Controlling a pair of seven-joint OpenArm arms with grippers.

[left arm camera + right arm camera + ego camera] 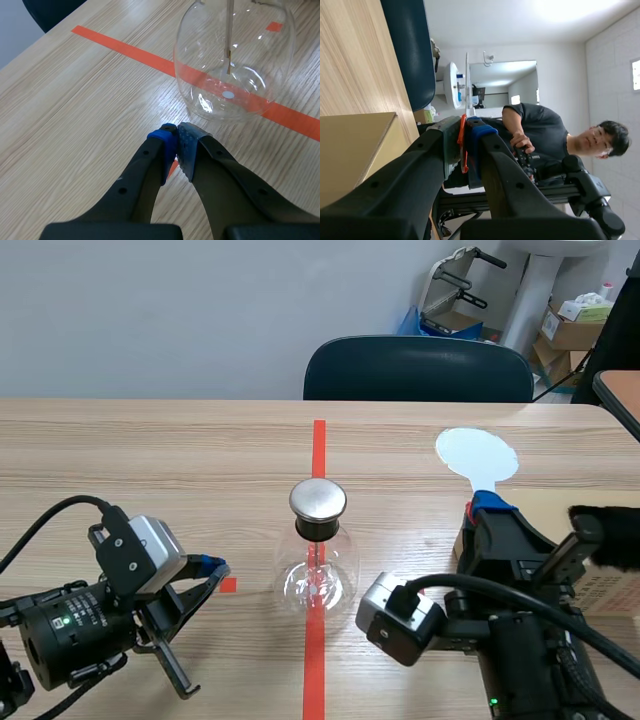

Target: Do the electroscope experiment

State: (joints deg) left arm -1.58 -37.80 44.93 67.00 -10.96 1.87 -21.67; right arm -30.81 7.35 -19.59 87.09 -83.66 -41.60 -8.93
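Lower right, our right gripper (488, 506) clenches white round paddle (477, 454); lower left, our left gripper (212, 565), pinched shut, near clear glass flask (318, 575), centre of wooden table (150, 450).

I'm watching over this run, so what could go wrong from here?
The right pincer holds the white disc only by its thin stem, so it might slip. Swinging it toward the metal cap could tip the glass flask. The shut left pincer sits close beside it and might nudge it.

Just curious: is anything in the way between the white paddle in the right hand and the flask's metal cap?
Nothing visible. Only wooden table shows between the white paddle in the right hand and the metal cap.
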